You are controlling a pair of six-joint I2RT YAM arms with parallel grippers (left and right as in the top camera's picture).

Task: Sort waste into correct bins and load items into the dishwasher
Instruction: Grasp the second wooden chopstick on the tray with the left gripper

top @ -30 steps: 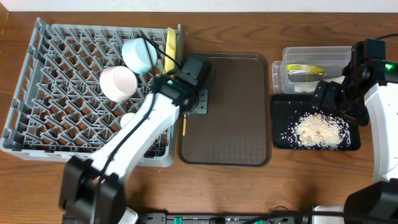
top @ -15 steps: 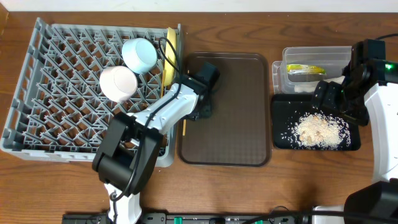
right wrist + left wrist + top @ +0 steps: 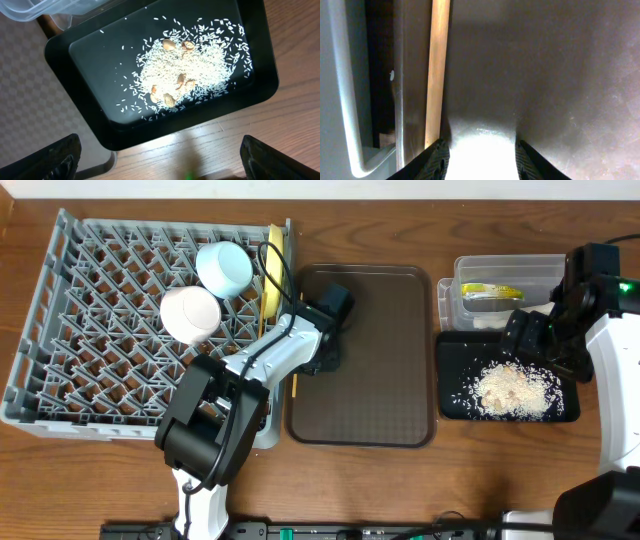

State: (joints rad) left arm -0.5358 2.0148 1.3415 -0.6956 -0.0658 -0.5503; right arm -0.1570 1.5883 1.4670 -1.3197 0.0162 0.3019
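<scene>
A: Status, L to R pls.

B: Far left on the wooden surface [image 3: 400, 240] is the big square grey plastic dish rack [image 3: 60, 330]. In it: light-blue bowl [image 3: 225, 268], white bowl [image 3: 190, 313] just beside it, and round yellow plate [image 3: 273, 260] stood on edge at the rack's right wall. Can't see the small white cup, arm's over that bit.

A: L arm?

B: Left gripper [image 3: 480, 157] is low over the left edge of the brown serving tray [image 3: 380, 380]. Jaws part-way apart, nothing between them afaict. Thin wooden chopstick [image 3: 437, 70] lies along the tray's left rim, just outside the jaws, not gripped. One stick or a pair, can't tell.

A: Bins?

B: Clear rectangular plastic tub [image 3: 505, 260] holds the yellow plastic wrapper [image 3: 490, 292] and the crumpled white paper napkin [image 3: 488, 321]. Just beside it, the shallow black rectangular tray [image 3: 85, 75] has the whitish rice-like food scraps [image 3: 190, 70] piled mid-tray. Right gripper [image 3: 170, 167] hovers over that tray's edge, jaws wide, empty.

A: So how far along?

B: Imo nearly done. Waste looks sorted, bowls + plate are loaded. To do: chopstick into the rack. Cup unconfirmed.
</scene>
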